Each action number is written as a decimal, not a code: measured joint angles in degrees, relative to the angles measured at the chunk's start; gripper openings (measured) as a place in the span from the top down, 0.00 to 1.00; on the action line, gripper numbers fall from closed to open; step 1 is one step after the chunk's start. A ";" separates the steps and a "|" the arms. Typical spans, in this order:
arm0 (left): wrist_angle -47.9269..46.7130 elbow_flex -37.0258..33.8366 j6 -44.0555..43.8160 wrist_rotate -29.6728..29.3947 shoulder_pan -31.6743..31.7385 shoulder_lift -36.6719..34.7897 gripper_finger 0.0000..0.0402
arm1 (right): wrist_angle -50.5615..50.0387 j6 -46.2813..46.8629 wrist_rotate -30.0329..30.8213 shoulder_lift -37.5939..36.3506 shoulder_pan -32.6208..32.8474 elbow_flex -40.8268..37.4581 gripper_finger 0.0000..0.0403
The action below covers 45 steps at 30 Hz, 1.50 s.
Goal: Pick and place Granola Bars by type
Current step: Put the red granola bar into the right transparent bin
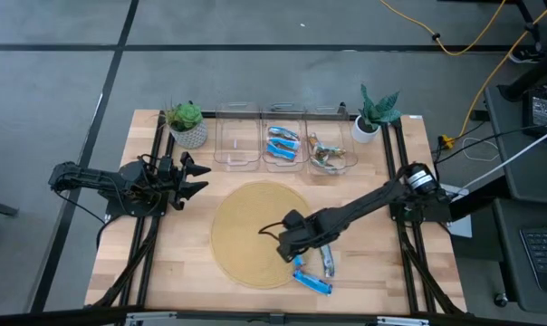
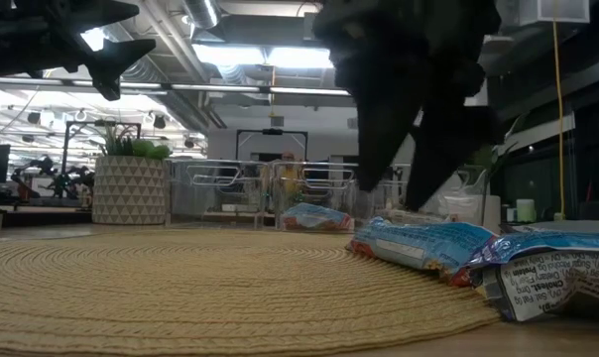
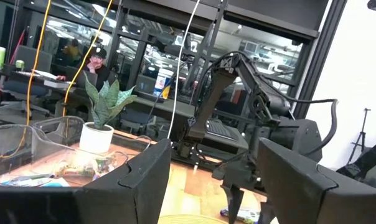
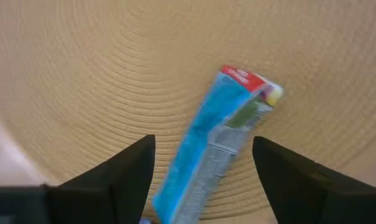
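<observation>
The round woven mat (image 1: 255, 231) lies on the wooden table (image 1: 382, 263). At the mat's near edge, the right gripper (image 4: 203, 163) hovers with fingers open above a blue granola bar (image 4: 216, 134). The left gripper (image 1: 190, 176), also open, waits beside the mat. Behind is a workshop room.

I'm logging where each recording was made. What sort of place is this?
Probably a robotics lab or workshop. A wooden table stands on a grey concrete floor with a yellow cable trailing across it. Beyond the table are exposed ceiling ducts and a person seated at a desk.
</observation>
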 joint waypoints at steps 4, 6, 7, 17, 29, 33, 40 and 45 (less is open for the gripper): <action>0.02 0.00 0.01 0.00 -0.01 0.00 0.44 | -1.25 0.16 -1.28 1.55 -0.44 -0.06 0.34; -0.04 0.00 0.01 0.02 -0.01 0.00 0.44 | -0.84 0.17 -2.99 2.59 -0.50 -0.09 0.35; -0.05 -0.02 0.01 0.00 0.00 0.00 0.44 | -0.58 0.17 -3.55 3.05 -0.50 -0.09 0.35; 0.01 -0.02 0.00 -0.01 -0.01 0.00 0.44 | -0.13 0.45 -3.82 4.32 -0.46 -0.13 0.35; 0.01 -0.02 0.01 0.00 -0.01 0.00 0.44 | -0.13 0.59 -3.87 4.30 -0.46 -0.13 0.51; 0.02 -0.02 0.00 -0.01 0.00 0.00 0.44 | -0.09 0.56 -3.92 4.27 -0.46 -0.13 0.65; 0.02 -0.02 0.00 -0.01 0.00 0.00 0.44 | 0.44 -0.20 -5.44 4.21 -0.44 -0.12 0.83; 0.00 -0.02 -0.01 0.00 -0.01 0.00 0.44 | 0.18 -1.55 -6.60 4.21 -0.46 1.29 0.89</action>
